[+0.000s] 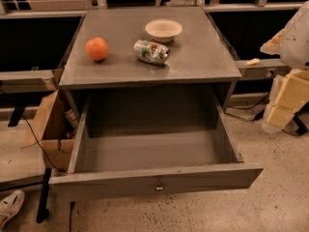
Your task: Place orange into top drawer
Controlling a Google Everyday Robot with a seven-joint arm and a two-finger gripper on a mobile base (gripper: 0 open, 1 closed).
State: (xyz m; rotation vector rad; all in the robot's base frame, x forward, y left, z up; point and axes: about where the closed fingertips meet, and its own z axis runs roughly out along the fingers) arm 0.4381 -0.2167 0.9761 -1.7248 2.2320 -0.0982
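Observation:
The orange (97, 49) sits on the left part of the grey cabinet top (203, 57). The top drawer (149, 153) is pulled out wide toward me. Its inside shows nothing in it, and its flat front panel has a small metal knob (159, 187) at the centre. My gripper (282, 105), cream-yellow under a white arm, hangs at the right edge of the view. It is beside the cabinet, well to the right of the orange and apart from it, and it holds nothing that I can see.
A green-and-silver can (151, 51) lies on its side mid-top, with a cream-white bowl (163, 30) just behind it. A cardboard box (50, 129) stands left of the drawer. A shoe (9, 207) is at the bottom left on the speckled floor.

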